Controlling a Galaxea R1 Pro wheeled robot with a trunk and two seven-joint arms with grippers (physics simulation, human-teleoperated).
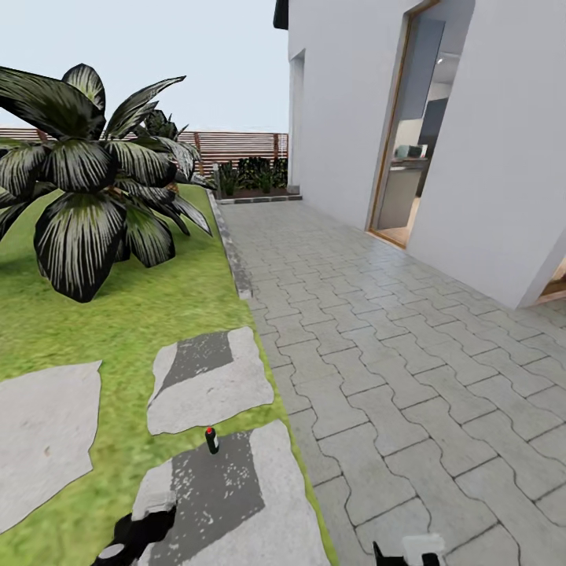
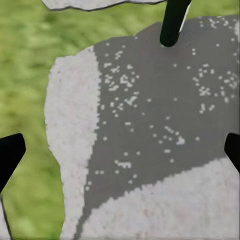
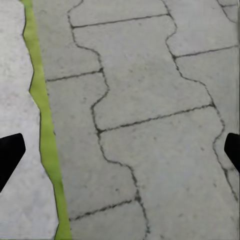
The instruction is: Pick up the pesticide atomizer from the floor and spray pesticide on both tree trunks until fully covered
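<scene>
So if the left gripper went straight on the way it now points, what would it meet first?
Probably the stepping slab itself, on its dark patch. The left gripper has its jaws spread wide, with bare stone between them. The pesticide atomizer stands off that line, further out, though depth is hard to judge.

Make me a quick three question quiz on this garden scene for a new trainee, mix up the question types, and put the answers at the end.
1. True or false: the small dark atomizer bottle with a red cap stands upright on a grey stepping slab.
2. Which gripper is nearer that bottle: A) the left gripper, B) the right gripper?
3. Fill in: the right gripper hangs over the grey interlocking ___, not the green lawn.

Key: 1 true. 2 A; the left wrist view shows the bottle ahead of its open jaws. 3 paving.
</scene>
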